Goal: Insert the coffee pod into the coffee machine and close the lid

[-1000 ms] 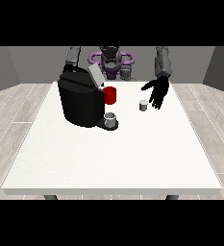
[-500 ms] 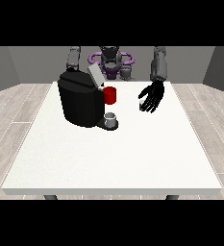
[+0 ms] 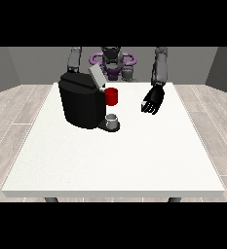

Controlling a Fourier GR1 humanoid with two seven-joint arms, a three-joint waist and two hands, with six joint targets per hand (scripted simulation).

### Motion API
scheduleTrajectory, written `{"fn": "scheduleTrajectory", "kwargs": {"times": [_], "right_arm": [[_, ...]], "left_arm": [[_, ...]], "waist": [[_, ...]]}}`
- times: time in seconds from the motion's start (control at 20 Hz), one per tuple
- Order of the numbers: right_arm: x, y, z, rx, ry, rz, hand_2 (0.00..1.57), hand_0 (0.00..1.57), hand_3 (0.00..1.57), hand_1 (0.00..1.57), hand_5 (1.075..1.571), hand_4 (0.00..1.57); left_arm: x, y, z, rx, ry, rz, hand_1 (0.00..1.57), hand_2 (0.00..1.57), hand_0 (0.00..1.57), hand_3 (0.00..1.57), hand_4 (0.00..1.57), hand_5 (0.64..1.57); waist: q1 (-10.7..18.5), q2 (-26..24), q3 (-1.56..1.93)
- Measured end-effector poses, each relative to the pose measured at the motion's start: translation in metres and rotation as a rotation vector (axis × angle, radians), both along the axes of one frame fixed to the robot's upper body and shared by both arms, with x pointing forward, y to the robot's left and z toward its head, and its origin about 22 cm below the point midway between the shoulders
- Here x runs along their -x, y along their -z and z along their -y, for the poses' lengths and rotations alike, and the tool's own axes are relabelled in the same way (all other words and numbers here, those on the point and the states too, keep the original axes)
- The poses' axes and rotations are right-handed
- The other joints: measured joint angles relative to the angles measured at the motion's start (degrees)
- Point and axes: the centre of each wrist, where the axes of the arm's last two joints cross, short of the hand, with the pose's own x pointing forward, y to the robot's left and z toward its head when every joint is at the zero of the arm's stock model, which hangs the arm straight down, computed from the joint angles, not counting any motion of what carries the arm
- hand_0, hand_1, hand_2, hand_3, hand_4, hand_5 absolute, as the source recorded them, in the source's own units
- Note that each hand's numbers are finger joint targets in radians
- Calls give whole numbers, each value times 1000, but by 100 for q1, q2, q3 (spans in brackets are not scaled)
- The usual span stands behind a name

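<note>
Black, blocky coffee machine (image 3: 83, 104) sits on the white worktop (image 3: 115, 155) with its lid (image 3: 96, 76) tilted up and a red part (image 3: 111, 96) at its front. No coffee pod shows — perhaps hidden in the hand at the view's right (image 3: 153, 101), whose fingers curl downward. Such a pod is likely light, rigid and small — best pinched by its sides.

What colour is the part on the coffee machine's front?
Red, against the black coffee machine; front view.
</note>
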Motion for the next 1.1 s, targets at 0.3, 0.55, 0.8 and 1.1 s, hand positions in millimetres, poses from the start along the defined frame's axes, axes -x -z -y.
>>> {"fn": "scheduleTrajectory", "kwargs": {"times": [0.3,0.55,0.8,1.1], "right_arm": [[-1,11,5,-9,14,-33,0,0,0,0,1571,0],[-1,13,9,52,56,-50,0,0,0,0,1571,0],[0,20,13,77,87,-95,0,0,0,0,1571,0],[2,34,22,93,94,-126,0,0,0,0,1571,0]], "left_arm": [[-5,4,4,-96,20,-75,792,979,792,866,399,1571],[-9,7,3,-95,46,-72,1149,1257,1149,1162,466,1571],[-16,3,19,-27,81,-69,1433,1423,1433,1352,489,1571],[-31,-20,32,69,129,-78,1403,1395,1403,1319,502,1571]], "waist": [[33,-131,6],[50,-151,11],[128,-404,2],[202,-627,0]]}}
